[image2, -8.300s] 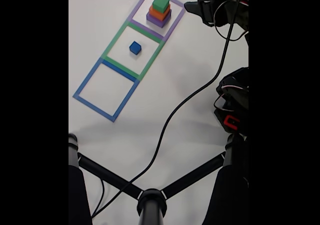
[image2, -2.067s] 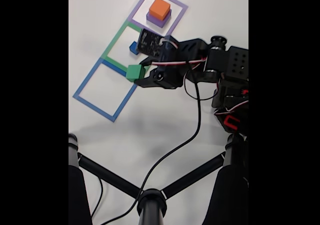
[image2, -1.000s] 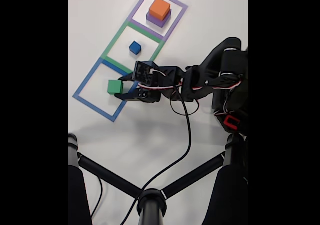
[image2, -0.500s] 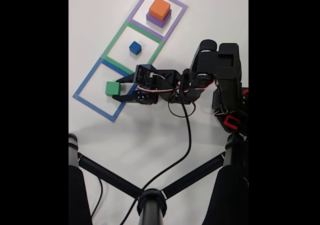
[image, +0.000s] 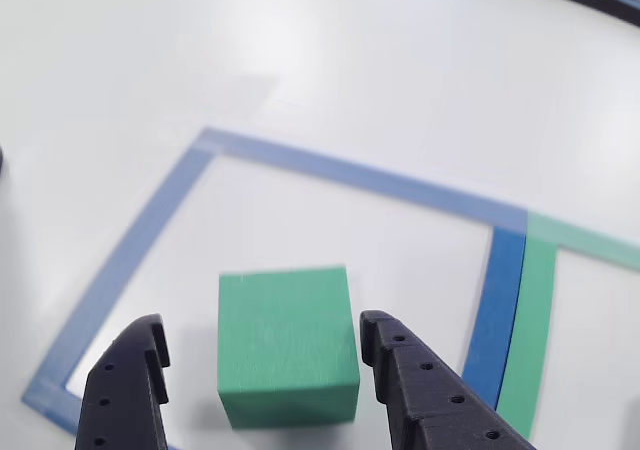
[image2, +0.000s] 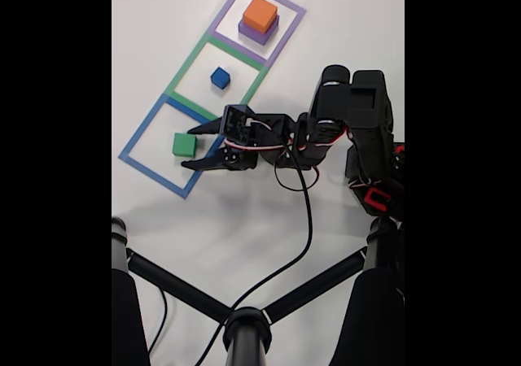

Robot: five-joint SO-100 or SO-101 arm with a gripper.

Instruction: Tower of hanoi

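Now my pincer (image2: 190, 147) is open, fingers clear of the green block (image: 287, 345) on both sides; it sits inside the blue outline (image: 130, 252), near the middle.

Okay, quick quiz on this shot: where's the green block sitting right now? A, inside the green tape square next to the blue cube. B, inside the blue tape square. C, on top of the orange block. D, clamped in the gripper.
B: the green block rests on the table inside the blue tape square, and the open gripper stands apart from it on both sides.
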